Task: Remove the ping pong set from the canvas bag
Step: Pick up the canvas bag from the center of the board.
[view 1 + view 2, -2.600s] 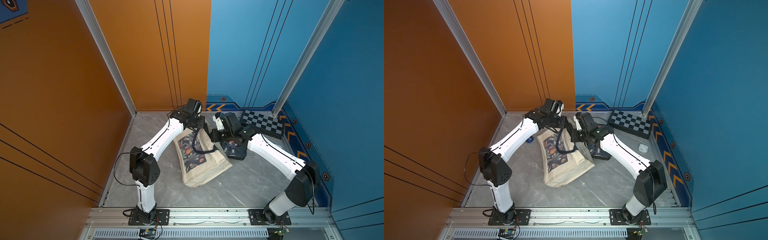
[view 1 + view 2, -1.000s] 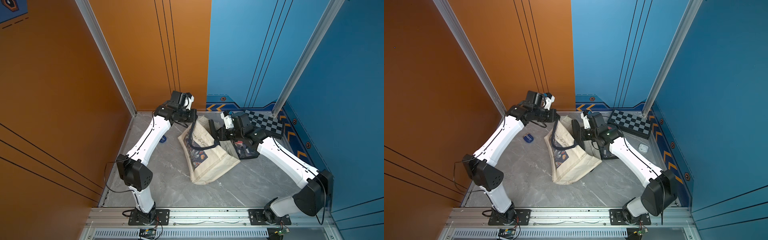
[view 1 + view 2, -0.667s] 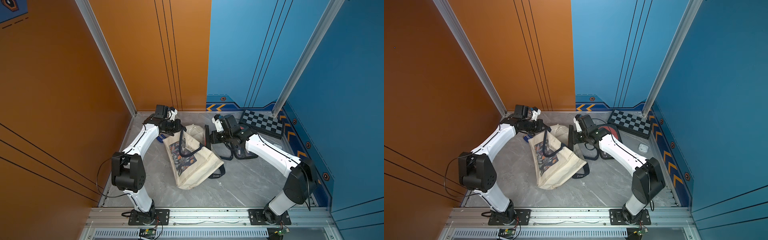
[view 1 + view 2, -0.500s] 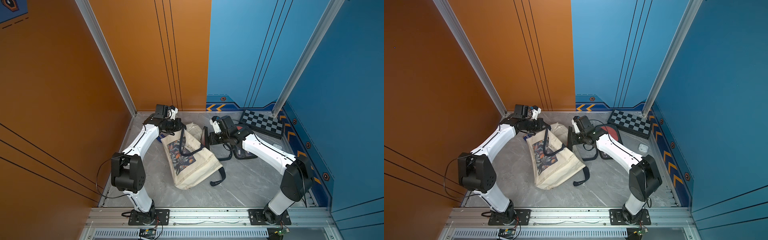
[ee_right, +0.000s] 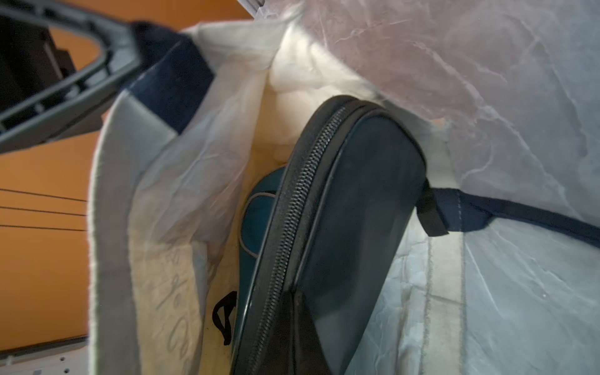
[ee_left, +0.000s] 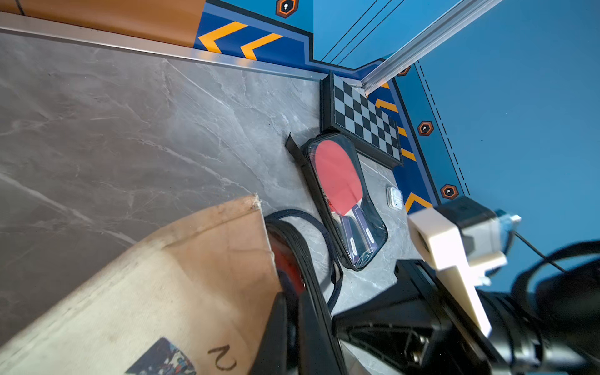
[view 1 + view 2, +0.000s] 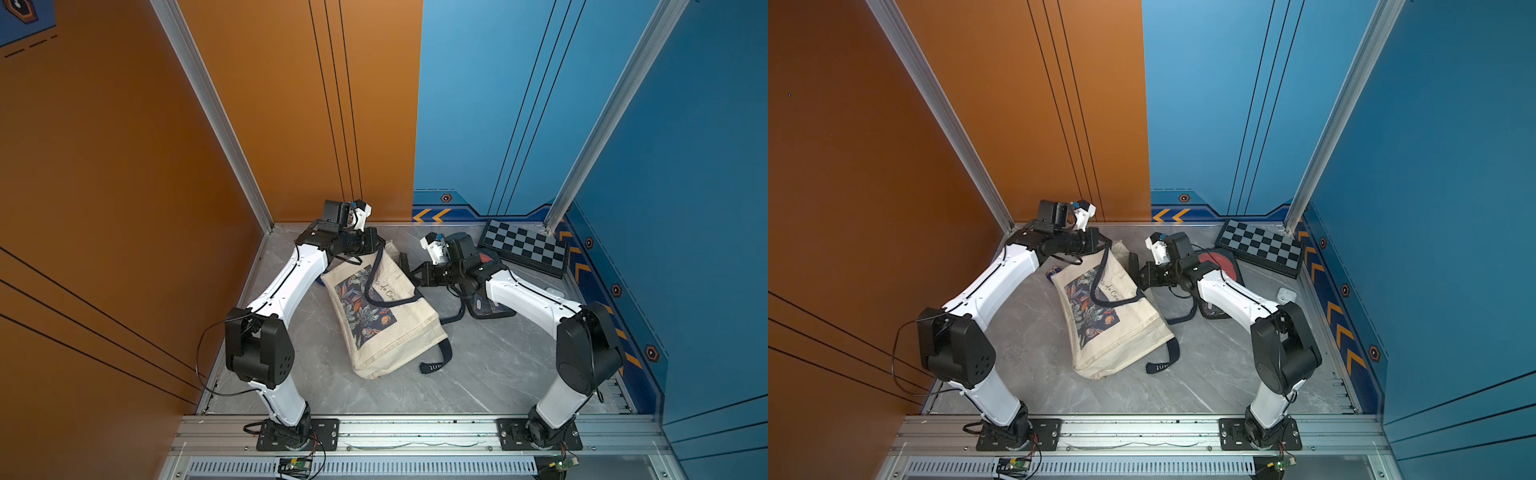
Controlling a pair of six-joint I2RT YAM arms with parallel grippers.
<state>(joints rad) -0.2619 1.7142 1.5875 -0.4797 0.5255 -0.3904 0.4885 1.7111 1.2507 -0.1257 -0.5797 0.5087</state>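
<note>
The cream canvas bag [image 7: 386,328] [image 7: 1113,332] lies on its side on the table, mouth toward the back. My left gripper [image 7: 377,248] [image 6: 293,324] is shut on its navy strap handle [image 5: 172,74] at the mouth. My right gripper [image 7: 417,274] [image 5: 295,324] is shut on a dark zipped pouch [image 5: 357,194] [image 6: 303,259] that stands half out of the mouth. Deeper inside the bag sits the blue case [image 5: 259,211]. Another pouch [image 6: 344,194] [image 7: 1219,262], showing red paddles, lies on the table under my right arm.
A chequered board [image 7: 525,247] [image 6: 363,120] lies in the back right corner. A small white case [image 7: 1286,295] sits near the right wall. A small blue object [image 7: 1050,273] lies by my left forearm. A loose strap [image 7: 436,361] trails off the bag's front.
A second ago both arms held the bag raised. They have come down and to the left, the bag now lies flatter, and one strap has dropped out at its front.
</note>
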